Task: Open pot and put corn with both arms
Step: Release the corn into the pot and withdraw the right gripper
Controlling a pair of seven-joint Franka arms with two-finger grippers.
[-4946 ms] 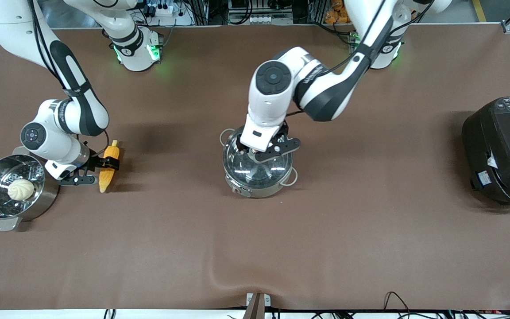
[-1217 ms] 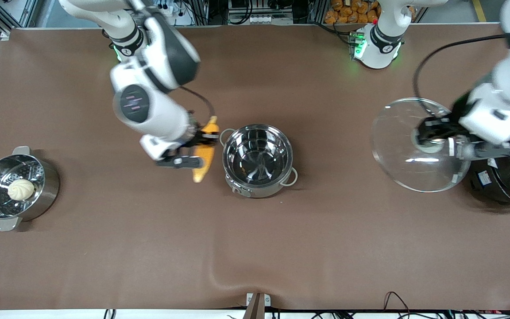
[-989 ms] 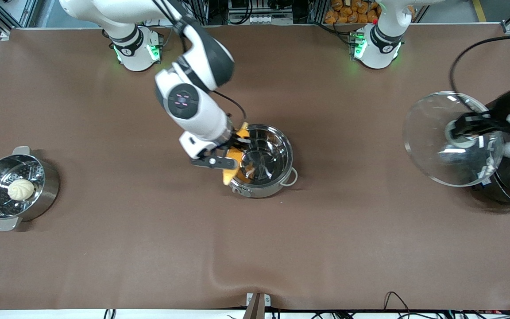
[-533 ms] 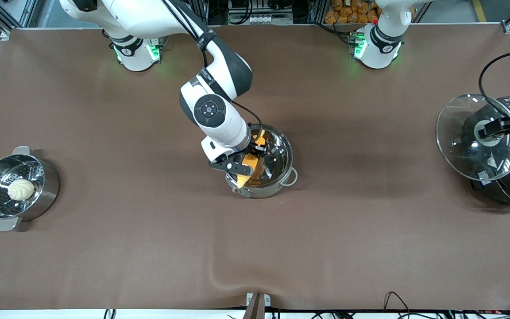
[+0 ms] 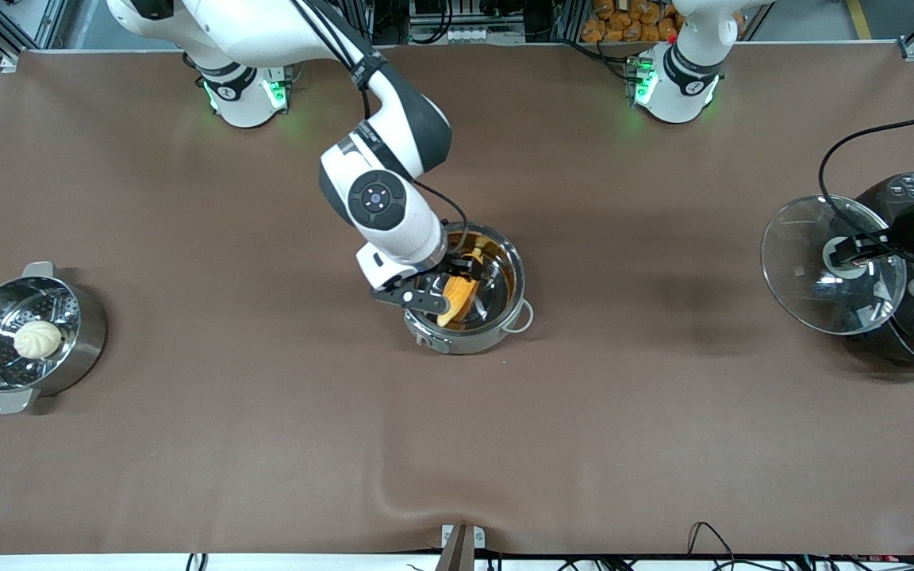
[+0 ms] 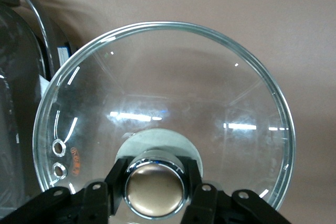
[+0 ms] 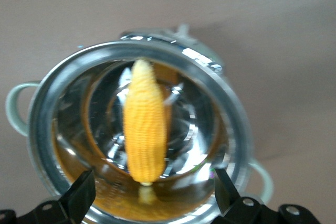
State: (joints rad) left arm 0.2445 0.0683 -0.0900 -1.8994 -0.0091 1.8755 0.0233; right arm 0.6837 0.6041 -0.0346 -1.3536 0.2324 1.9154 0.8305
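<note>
Right wrist view: our right gripper [image 7: 149, 203] has just spread wide, dropping the yellow tapered corn cob [image 7: 144, 132] into the round steel pot [image 7: 231, 114]. Our left gripper [image 6: 155, 195] keeps the clear glass lid [image 6: 168, 98] clamped aside.

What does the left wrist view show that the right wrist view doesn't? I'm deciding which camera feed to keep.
Only the left wrist view shows the glass lid, with the left claw shut on its copper knob, and the black cooker beside it. Only the right wrist view shows the pot with the corn inside, released between the right claw's open fingers. Both show the brown table.
</note>
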